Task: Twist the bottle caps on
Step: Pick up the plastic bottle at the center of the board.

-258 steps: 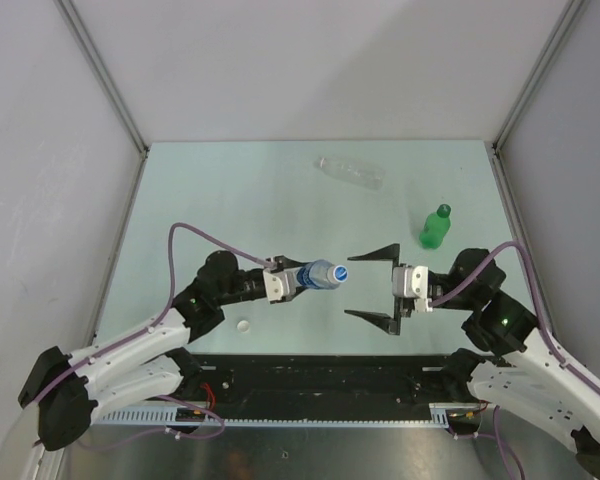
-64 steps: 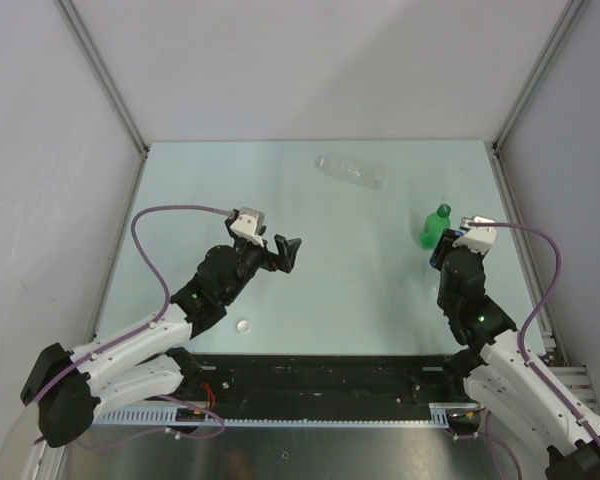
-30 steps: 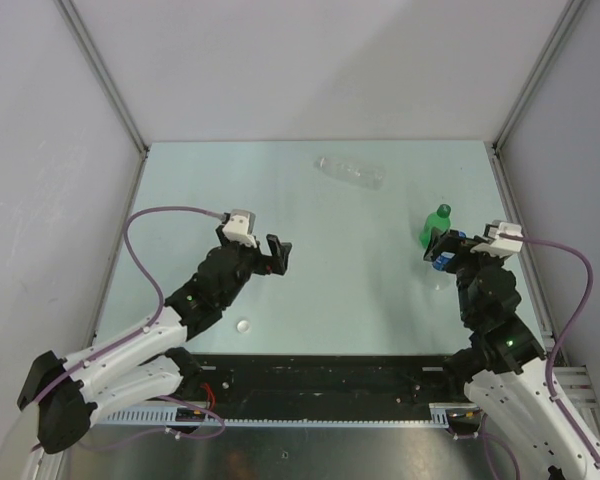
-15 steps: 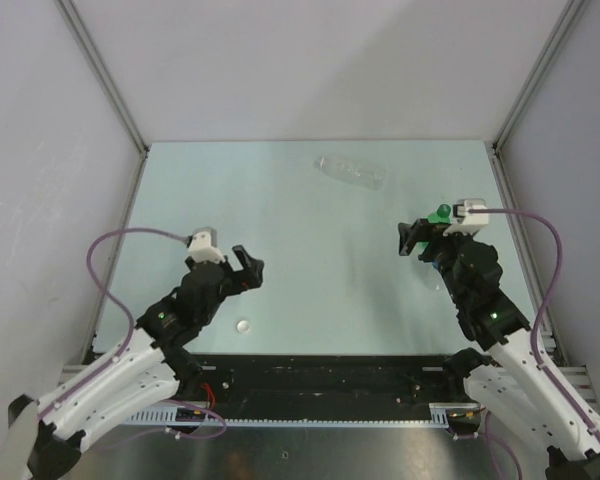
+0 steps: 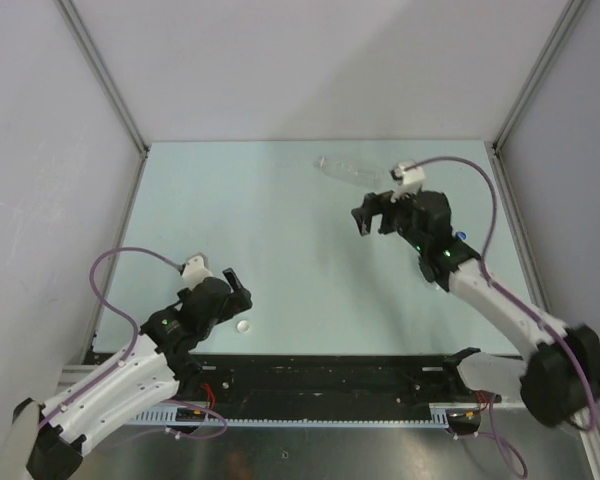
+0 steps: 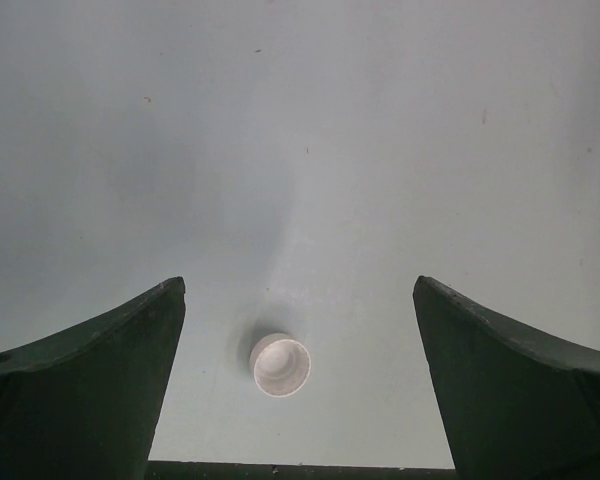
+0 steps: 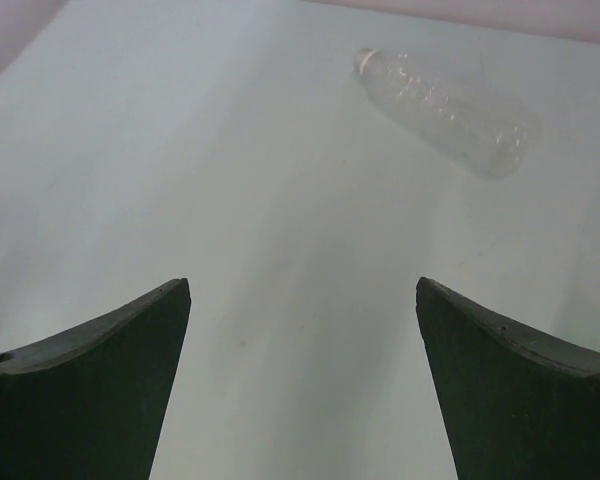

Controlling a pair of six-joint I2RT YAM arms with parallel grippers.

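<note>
Grey walls enclose your pale green desk. The clear unlabelled bottle lies on its side at far centre, its long axis running left to right and its neck pointing left. Your right gripper faces it from well short, fingers spread apart. Your left gripper, likewise spread, hangs over a white cap lying hollow side up near the front edge.
</note>
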